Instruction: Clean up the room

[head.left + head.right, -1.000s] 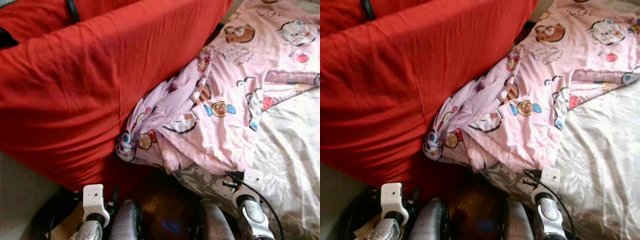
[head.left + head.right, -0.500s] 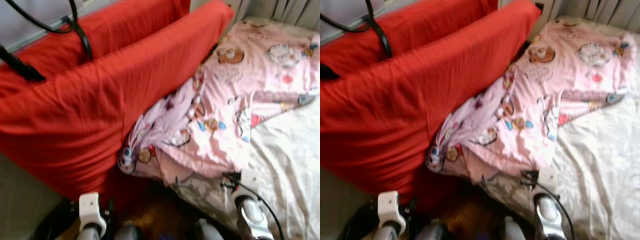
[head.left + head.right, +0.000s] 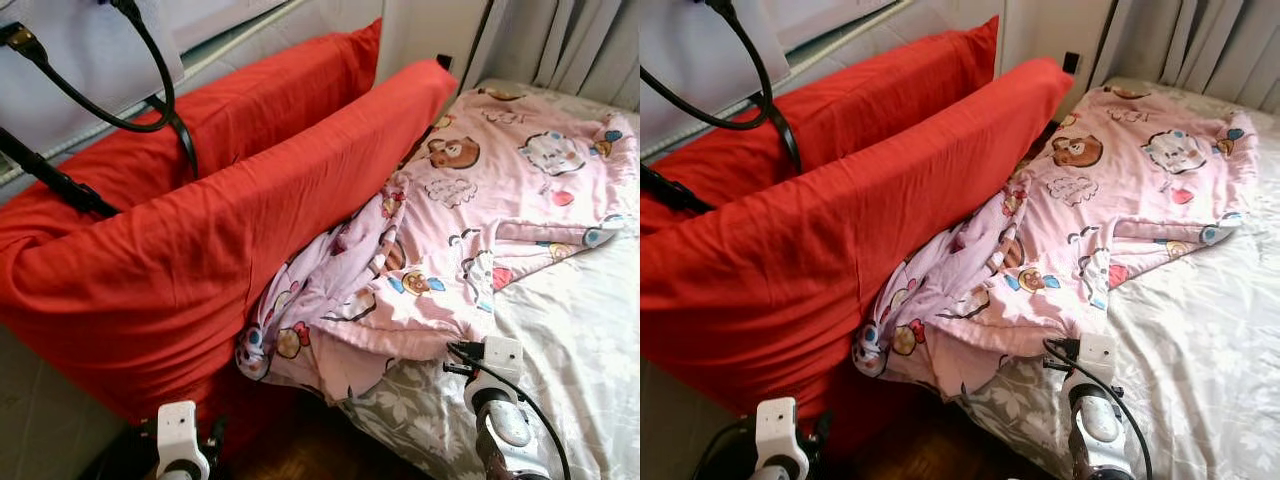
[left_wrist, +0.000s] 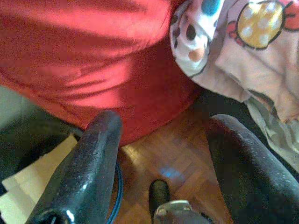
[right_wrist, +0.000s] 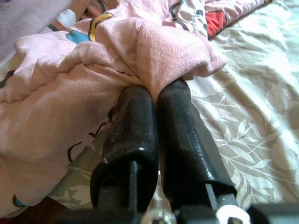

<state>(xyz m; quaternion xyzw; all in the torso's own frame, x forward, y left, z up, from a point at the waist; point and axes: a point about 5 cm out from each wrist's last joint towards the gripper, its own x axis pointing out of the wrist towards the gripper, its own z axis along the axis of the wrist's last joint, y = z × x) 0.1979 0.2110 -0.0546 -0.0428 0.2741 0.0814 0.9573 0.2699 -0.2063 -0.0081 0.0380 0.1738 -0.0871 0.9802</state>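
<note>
You have two big red cushions (image 3: 200, 230) standing on edge ahead of the left tool (image 4: 163, 154), leaning along the wall, with black cables (image 3: 150, 95) draped over their tops. Ahead of the right tool (image 5: 156, 100) lies the bed (image 3: 590, 330), covered by a pale leaf-print sheet (image 5: 243, 135). A pink cartoon-print blanket (image 3: 470, 210) spreads across the bed beyond the right tool, and its bunched end spills off the bed's edge toward the left tool, touching the nearer cushion. Grey curtains (image 3: 570, 45) hang past the far end of the bed.

Your right tool is closed, its two black fingers (image 5: 135, 135) pressed side by side with a fold of the blanket's hem pinched between the tips; the fabric puckers right at the grip, just above the sheet. In the head views its white wrist (image 3: 497, 360) sits at the blanket's near edge.

Your left tool is spread wide and holds nothing. Between its fingers (image 4: 93, 163) you see wooden parquet floor (image 4: 173, 158), with the cushion's lower edge and the blanket's hanging corner just beyond. Some pale cardboard (image 4: 28, 186) lies on the floor beside that tool
</note>
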